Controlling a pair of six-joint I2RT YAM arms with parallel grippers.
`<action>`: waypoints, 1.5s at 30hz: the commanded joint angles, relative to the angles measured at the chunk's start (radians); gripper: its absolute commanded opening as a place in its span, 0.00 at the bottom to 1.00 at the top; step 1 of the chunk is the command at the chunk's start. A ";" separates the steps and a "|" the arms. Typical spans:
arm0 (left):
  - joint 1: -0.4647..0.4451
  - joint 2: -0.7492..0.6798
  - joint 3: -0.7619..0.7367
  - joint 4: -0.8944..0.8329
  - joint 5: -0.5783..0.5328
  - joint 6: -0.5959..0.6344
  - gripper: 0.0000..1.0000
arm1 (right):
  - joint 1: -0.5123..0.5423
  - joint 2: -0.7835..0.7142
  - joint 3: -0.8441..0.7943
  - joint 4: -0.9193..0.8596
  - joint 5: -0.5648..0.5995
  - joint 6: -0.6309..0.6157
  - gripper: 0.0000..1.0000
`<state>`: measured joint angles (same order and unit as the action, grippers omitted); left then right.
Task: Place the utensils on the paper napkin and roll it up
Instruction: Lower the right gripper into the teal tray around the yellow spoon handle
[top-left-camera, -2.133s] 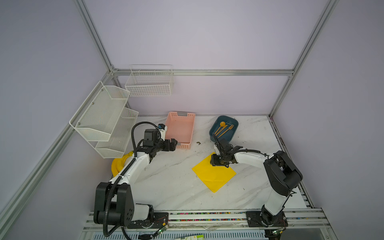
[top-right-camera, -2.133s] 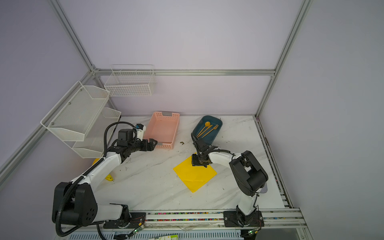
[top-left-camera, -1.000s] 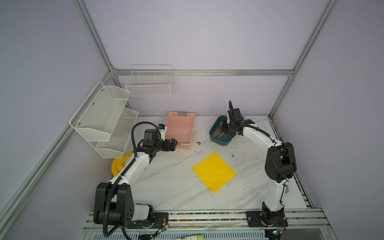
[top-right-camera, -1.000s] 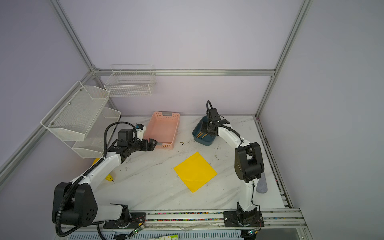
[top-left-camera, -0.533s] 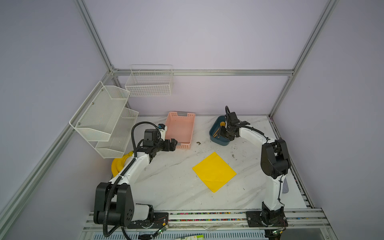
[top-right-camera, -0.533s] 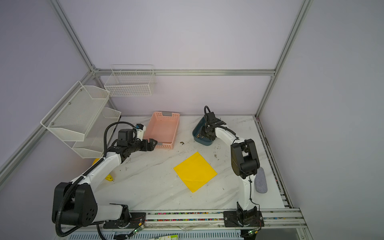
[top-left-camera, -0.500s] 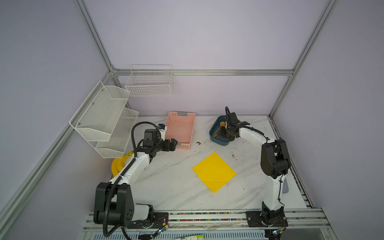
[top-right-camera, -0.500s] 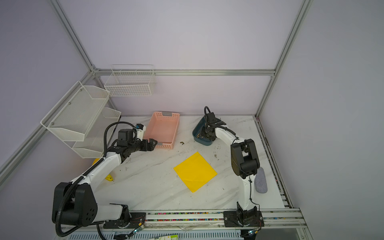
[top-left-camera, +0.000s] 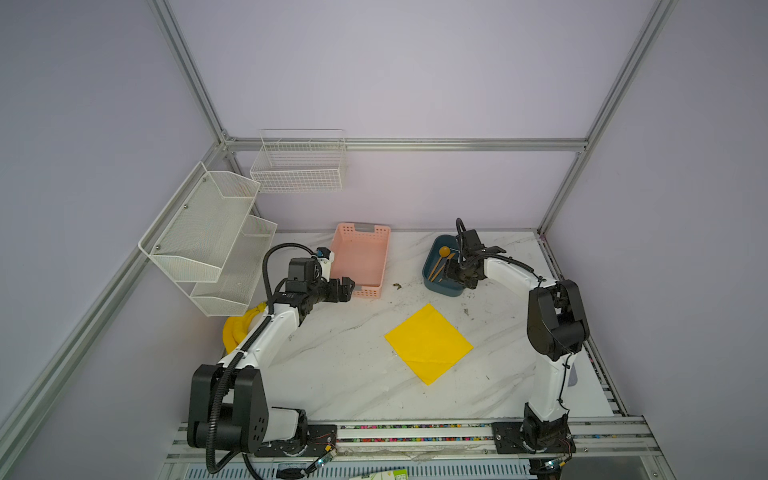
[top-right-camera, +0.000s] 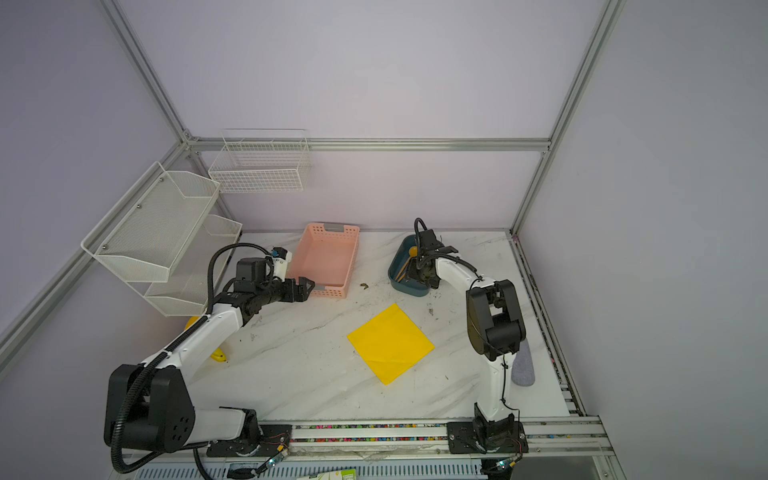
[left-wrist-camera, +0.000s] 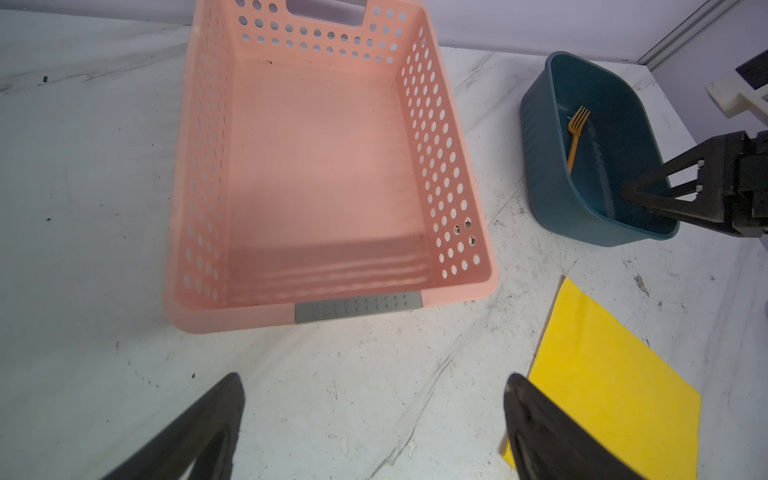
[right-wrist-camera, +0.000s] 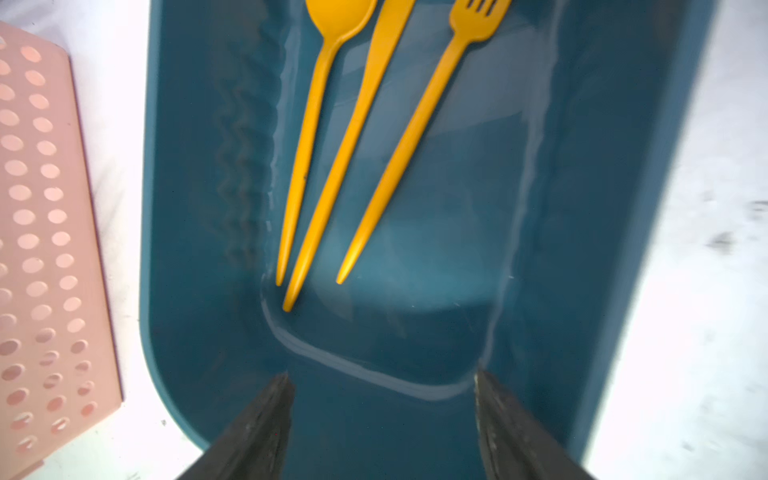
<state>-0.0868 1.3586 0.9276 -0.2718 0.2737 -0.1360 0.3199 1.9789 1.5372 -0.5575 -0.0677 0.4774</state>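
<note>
- Jaws of the right gripper (right-wrist-camera: 382, 374) stand apart with nothing between them; the fingertips hang over the near end of the blue tub (right-wrist-camera: 187, 208), inside its rim
- Jaws of the left gripper (left-wrist-camera: 372, 376) stand wide apart and empty; in both top views this gripper is well to the left of the blue tub, above the bare table (top-left-camera: 340, 357)
- All three utensils (right-wrist-camera: 350, 137) lie on the floor of the blue tub, and no finger touches any of them
- Order across the tub floor: spoon (right-wrist-camera: 314, 124), knife (right-wrist-camera: 331, 187), fork (right-wrist-camera: 409, 145); the handle tips point toward the right gripper, the working ends toward the tub's far end
- Handle tips of spoon and knife lie just beside each other at the tub's inner corner; the fork's tip lies apart from them
- Position of the paper napkin (top-left-camera: 428, 343): flat on the table in front of the blue tub, apart from it, one corner turned toward the tub
- Position of the pink basket (top-left-camera: 361, 257): near the blue tub on its left, with a strip of table between
- Position of the bananas (top-left-camera: 239, 328): far left of the blue tub, partly hidden by the left arm
</note>
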 joint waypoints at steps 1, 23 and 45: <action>-0.004 -0.017 0.065 0.012 0.016 0.010 0.96 | -0.023 -0.048 -0.014 -0.054 0.054 -0.027 0.73; -0.004 -0.011 0.066 0.006 0.004 0.016 0.96 | -0.108 -0.022 0.081 -0.102 0.081 -0.118 0.75; -0.004 -0.028 0.066 -0.006 -0.014 0.028 0.96 | 0.004 0.269 0.445 -0.198 0.129 -0.081 0.42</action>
<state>-0.0868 1.3586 0.9276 -0.2790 0.2646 -0.1341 0.3080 2.2147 1.9255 -0.6933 0.0158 0.3859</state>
